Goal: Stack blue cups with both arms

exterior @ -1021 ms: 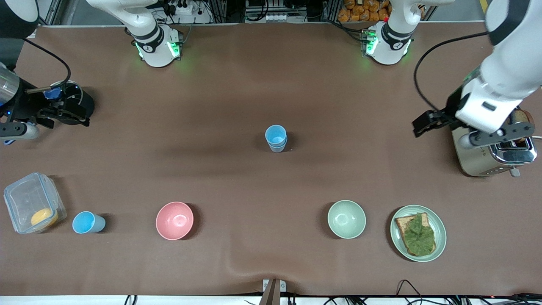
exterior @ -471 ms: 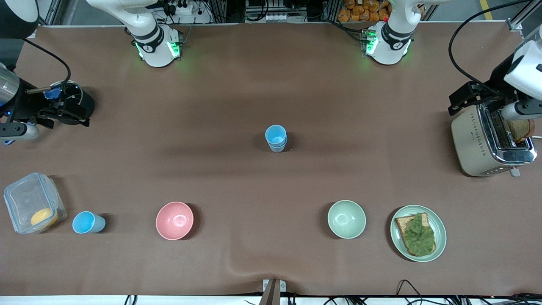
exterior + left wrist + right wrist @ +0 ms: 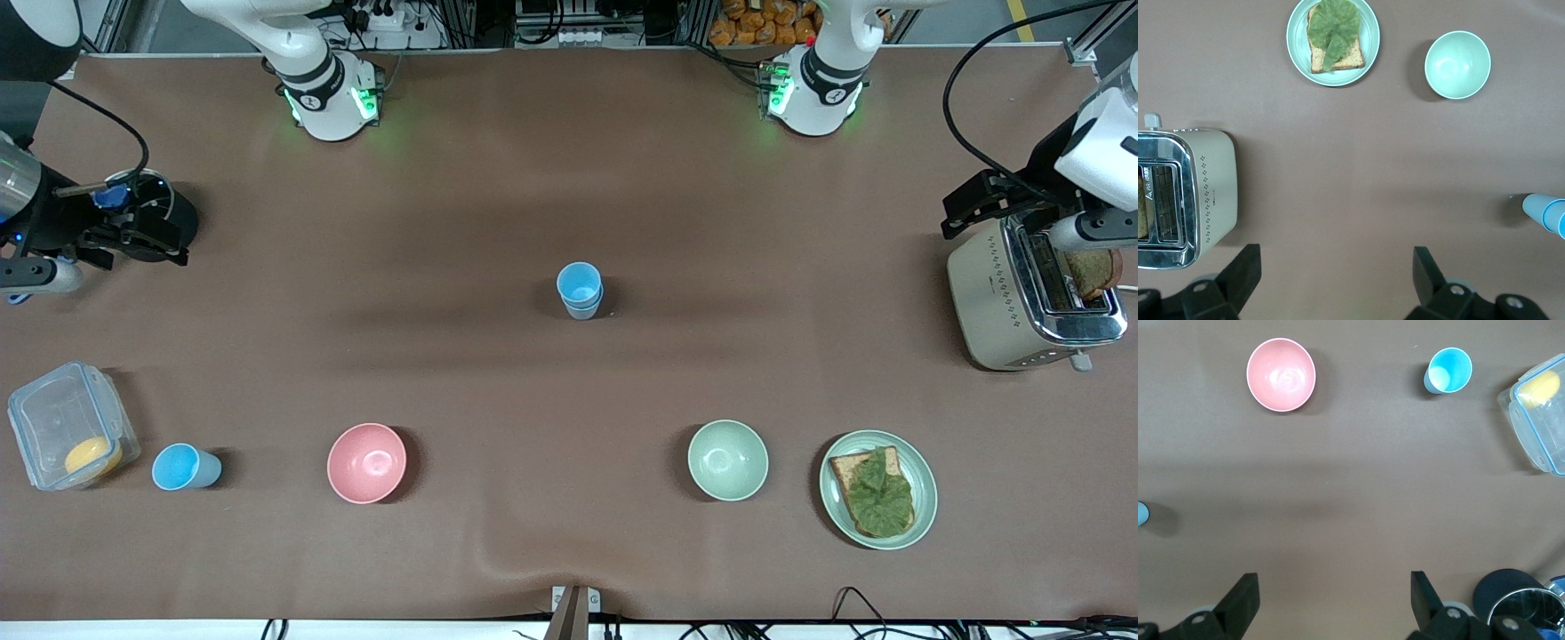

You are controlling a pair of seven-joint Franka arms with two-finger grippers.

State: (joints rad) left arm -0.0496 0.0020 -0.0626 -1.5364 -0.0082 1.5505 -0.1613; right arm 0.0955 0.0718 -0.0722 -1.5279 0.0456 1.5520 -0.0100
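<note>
Two blue cups stand nested as one stack (image 3: pixel 580 289) at the middle of the table. The stack shows at the edge of the left wrist view (image 3: pixel 1546 213) and of the right wrist view (image 3: pixel 1141 513). A single blue cup (image 3: pixel 182 467) (image 3: pixel 1448 370) stands upright beside the clear container, nearer the front camera. My left gripper (image 3: pixel 969 206) (image 3: pixel 1335 277) is open and empty, up over the toaster's end. My right gripper (image 3: pixel 147 238) (image 3: pixel 1333 595) is open and empty, over the black pot.
A toaster (image 3: pixel 1022 302) (image 3: pixel 1205 193) holds toast. A plate (image 3: pixel 925 471) (image 3: pixel 1298 60) carries toast with lettuce. There is a green bowl (image 3: pixel 727 460) (image 3: pixel 1457 65), a pink bowl (image 3: pixel 366 462) (image 3: pixel 1281 375), a clear container (image 3: pixel 44 409) (image 3: pixel 1531 443) and a black pot (image 3: pixel 173 213) (image 3: pixel 1511 593).
My left arm has swung away from the table's middle toward its own end, uncovering the toaster, then stopped. The right arm and the cups have not moved.
</note>
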